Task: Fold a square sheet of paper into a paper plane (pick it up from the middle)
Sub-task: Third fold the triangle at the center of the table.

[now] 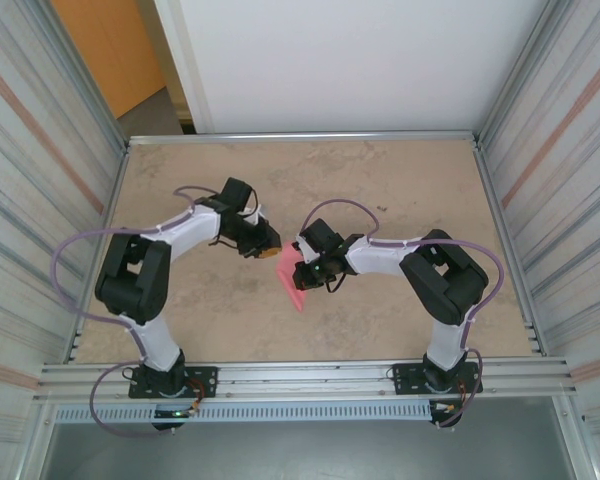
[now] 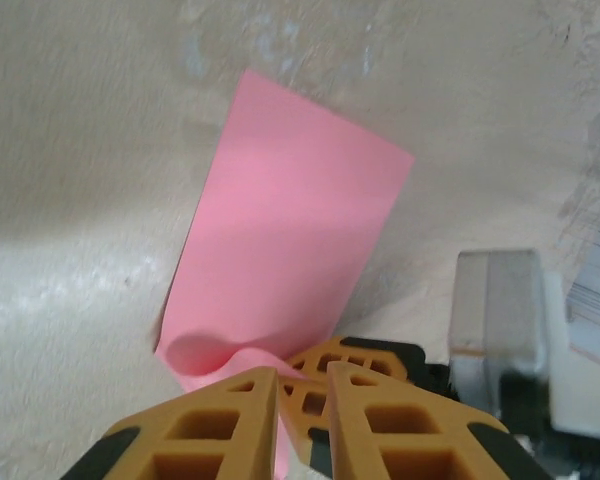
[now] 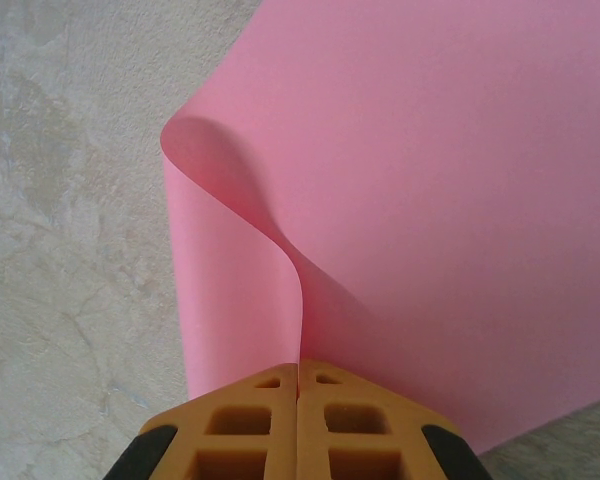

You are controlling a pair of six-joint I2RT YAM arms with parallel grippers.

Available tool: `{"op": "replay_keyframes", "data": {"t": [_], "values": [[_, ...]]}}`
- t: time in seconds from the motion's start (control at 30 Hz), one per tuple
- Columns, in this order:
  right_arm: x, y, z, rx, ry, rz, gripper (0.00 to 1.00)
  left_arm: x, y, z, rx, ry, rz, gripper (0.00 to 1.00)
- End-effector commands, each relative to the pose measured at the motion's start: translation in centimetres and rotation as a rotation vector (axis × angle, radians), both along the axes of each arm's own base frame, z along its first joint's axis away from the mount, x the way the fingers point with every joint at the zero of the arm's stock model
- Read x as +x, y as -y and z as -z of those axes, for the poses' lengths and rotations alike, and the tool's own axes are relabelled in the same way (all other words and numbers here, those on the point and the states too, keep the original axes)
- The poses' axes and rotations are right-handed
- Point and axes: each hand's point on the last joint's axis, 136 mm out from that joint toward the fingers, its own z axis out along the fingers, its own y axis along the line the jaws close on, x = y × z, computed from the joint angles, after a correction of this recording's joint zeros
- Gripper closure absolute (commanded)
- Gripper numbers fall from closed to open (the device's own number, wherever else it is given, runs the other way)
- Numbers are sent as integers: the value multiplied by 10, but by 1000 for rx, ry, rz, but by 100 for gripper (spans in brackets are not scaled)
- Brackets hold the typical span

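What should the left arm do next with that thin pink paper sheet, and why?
Probably bring the left gripper in and down to the thin pink paper sheet and close it on the paper: its fingers stand slightly apart with nothing between them, while the right gripper is pinched shut on the curled sheet.

The thin, matte square sheet of paper (image 3: 450,180) is one even pink with no print, paler where the light falls and a deeper rose inside its curl. My right gripper (image 3: 298,366), a two-finger plastic claw, is honey-orange with a lattice of hollow cells and black outer corners. My left gripper (image 2: 300,372) wears the same orange and black. The flat, stone-look table top (image 1: 400,190) is beige, mottled with grey veins. My jointed left arm (image 1: 185,230) is white with black joints, as is my right arm (image 1: 385,255), and both trail thin lilac cables (image 1: 340,203). The ribbed metal side walls (image 1: 30,130) are pale grey with thin salmon stripes.
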Motion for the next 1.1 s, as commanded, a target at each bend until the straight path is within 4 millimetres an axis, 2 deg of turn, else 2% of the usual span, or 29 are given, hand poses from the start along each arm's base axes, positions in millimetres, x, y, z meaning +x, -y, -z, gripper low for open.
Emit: {"op": "replay_keyframes", "data": {"t": [0.0, 0.27, 0.63, 0.8, 1.07], "values": [[-1, 9, 12, -50, -32, 20, 100, -15, 0, 1, -37, -25, -35, 78], [-2, 9, 13, -52, -36, 22, 100, -41, 22, 14, -92, -77, 7, 86], [0, 8, 11, -48, -34, 26, 100, -47, 23, 33, -67, -116, 24, 90], [0, 7, 6, -40, -27, 27, 100, -29, 24, 26, -53, -72, 23, 90], [2, 8, 5, -36, -25, 30, 100, 1, 27, 42, -12, -68, 32, 90]]}}
